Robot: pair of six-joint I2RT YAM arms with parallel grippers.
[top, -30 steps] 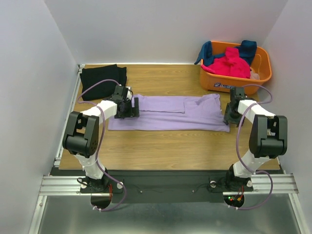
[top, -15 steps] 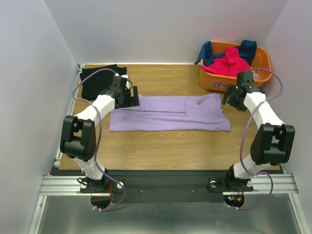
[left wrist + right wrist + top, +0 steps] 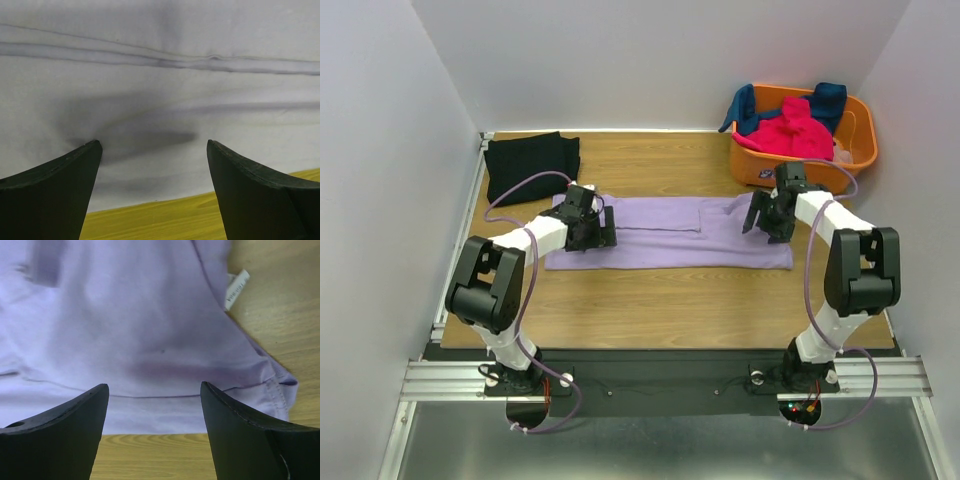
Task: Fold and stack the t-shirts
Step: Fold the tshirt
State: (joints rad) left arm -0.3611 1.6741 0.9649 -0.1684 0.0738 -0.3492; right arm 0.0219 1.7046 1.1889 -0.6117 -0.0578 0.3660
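The lavender t-shirt point(image 3: 670, 235) lies folded into a long strip across the middle of the table. My left gripper point(image 3: 595, 228) hovers open over its left end; the left wrist view shows the fingers spread point(image 3: 153, 145) above smooth lavender cloth point(image 3: 160, 85), with nothing between them. Open as well, my right gripper point(image 3: 760, 215) is over the shirt's right end, and in the right wrist view point(image 3: 154, 385) the hem point(image 3: 150, 395) runs just beyond its tips. A folded black t-shirt point(image 3: 530, 165) rests at the back left. Hot-pink point(image 3: 792, 132) and teal point(image 3: 828, 100) shirts fill the basket.
The orange basket point(image 3: 790, 170) stands at the back right, close behind my right gripper. A white label point(image 3: 236, 289) sticks out at the lavender shirt's edge. Bare wooden table point(image 3: 670, 300) shows in front of the shirt. White walls close in three sides.
Both grippers lifted off the shirt's ends toward the back, then came down over the lavender shirt again, the right one further inward. The right jaws opened wider.
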